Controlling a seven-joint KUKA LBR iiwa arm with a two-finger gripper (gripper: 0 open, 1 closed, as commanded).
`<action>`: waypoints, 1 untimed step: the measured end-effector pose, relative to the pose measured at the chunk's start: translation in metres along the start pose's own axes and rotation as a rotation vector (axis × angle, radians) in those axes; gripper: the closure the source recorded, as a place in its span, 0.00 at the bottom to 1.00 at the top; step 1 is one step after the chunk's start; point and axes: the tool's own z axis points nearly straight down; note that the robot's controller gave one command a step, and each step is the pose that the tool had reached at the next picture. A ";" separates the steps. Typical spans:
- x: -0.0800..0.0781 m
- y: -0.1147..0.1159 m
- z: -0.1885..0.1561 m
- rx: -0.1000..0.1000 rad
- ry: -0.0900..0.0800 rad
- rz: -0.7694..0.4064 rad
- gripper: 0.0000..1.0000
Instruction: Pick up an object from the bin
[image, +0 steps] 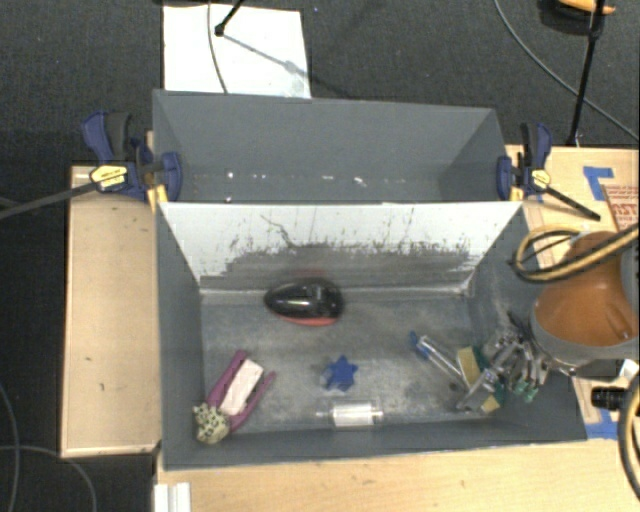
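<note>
Yellow-brown and small, the block (468, 362) lies in the right front corner of the bin (400, 310), just left of the jaws, beside a blue pen (432, 352) slanting further left, and you cannot tell if the jaws are spread or pinching.

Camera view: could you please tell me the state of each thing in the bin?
Black-and-red oval thing: lying by the back wall.
Blue star: flat, mid-floor.
Clear tube: on its side, front.
Pink-and-white thing: lying front left.
Blue pen-like thing: lying, right side.
Gripper: low in right front corner.
</note>
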 end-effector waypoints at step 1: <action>0.000 0.001 0.000 -0.001 0.000 -0.003 0.00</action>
